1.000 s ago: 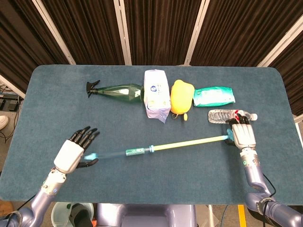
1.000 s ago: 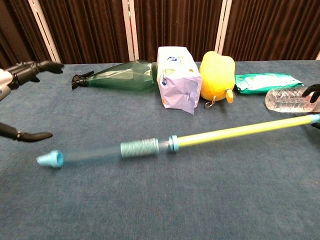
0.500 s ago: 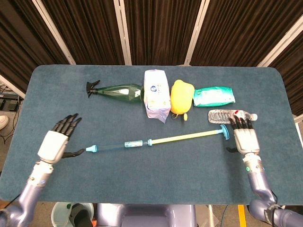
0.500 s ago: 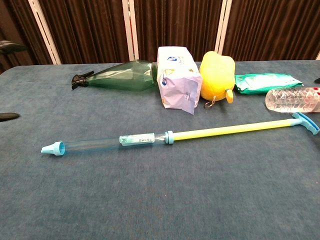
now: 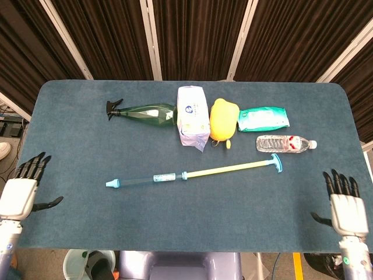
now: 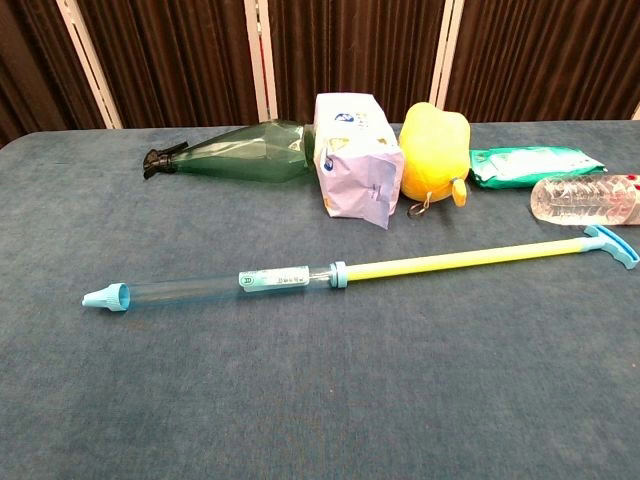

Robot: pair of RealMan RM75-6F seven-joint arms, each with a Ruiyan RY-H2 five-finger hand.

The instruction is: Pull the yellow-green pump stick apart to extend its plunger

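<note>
The pump stick (image 5: 192, 173) (image 6: 350, 273) lies flat on the blue table, stretched out long. Its clear tube with a blue nozzle (image 5: 111, 184) (image 6: 104, 297) points left. The yellow-green plunger rod runs right to a blue T-handle (image 5: 275, 163) (image 6: 614, 246). My left hand (image 5: 22, 189) hangs at the table's left front corner, fingers spread, holding nothing. At the right front corner my right hand (image 5: 344, 204) is also spread and empty. Both hands are far from the stick and show only in the head view.
Along the back lie a green spray bottle (image 5: 143, 112), a white tissue pack (image 5: 193, 116), a yellow toy (image 5: 224, 119) and a green wipes pack (image 5: 263, 118). A clear water bottle (image 5: 285, 143) lies just behind the plunger handle.
Both hands let go of the stick and drew back outward to the table's front corners. The stick dropped and settled flat on the table, its plunger extended.
</note>
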